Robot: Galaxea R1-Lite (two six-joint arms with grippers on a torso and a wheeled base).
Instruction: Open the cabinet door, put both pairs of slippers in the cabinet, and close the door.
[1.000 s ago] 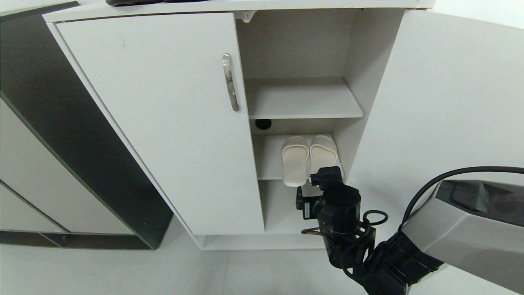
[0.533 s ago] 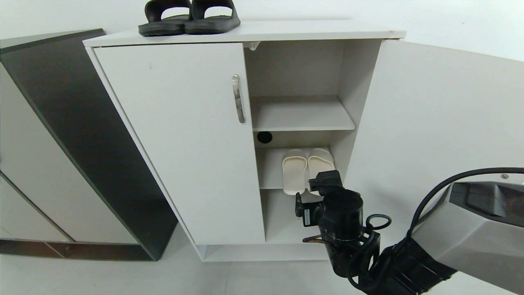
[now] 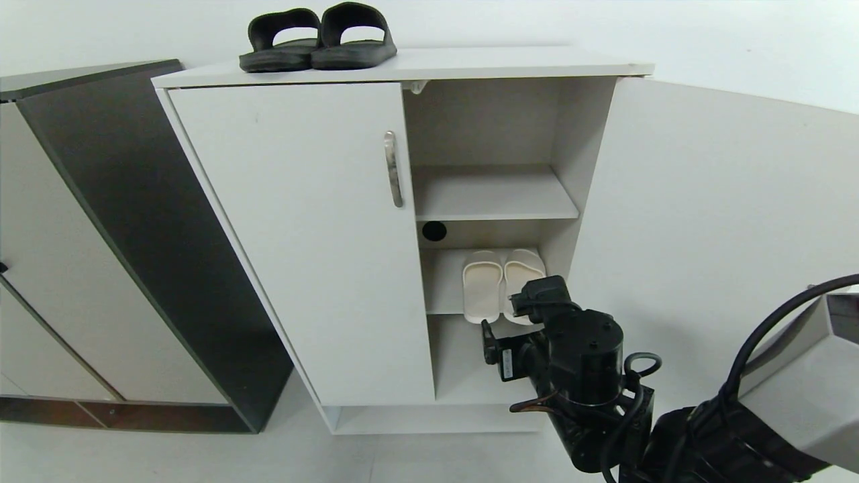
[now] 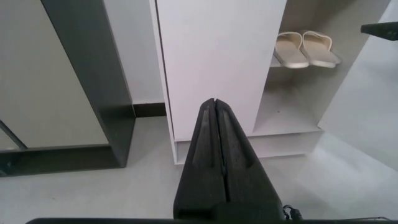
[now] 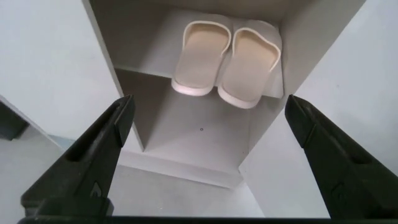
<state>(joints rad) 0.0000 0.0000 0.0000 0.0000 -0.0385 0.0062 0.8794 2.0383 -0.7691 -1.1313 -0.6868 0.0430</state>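
Observation:
The white cabinet (image 3: 302, 235) has its left door shut and its right door (image 3: 704, 221) swung wide open. A pair of black slippers (image 3: 315, 37) lies on the cabinet top. A pair of cream slippers (image 3: 500, 282) (image 5: 227, 56) (image 4: 308, 50) rests side by side on the middle shelf, heels outward. My right gripper (image 3: 520, 318) (image 5: 209, 102) hangs open and empty in front of the lower compartment, just below the cream slippers. My left gripper (image 4: 214, 106) is shut on nothing, low above the floor in front of the shut door.
A metal handle (image 3: 393, 169) runs down the shut door's inner edge. The upper shelf (image 3: 493, 194) and the bottom compartment (image 3: 463, 362) are bare. A dark tall panel (image 3: 121, 221) stands beside the cabinet on the left. Grey floor (image 4: 93, 193) lies in front.
The head camera has pulled back and up, bringing the cabinet top and black slippers into view. The right gripper stays open before the lower shelves, drawn slightly back.

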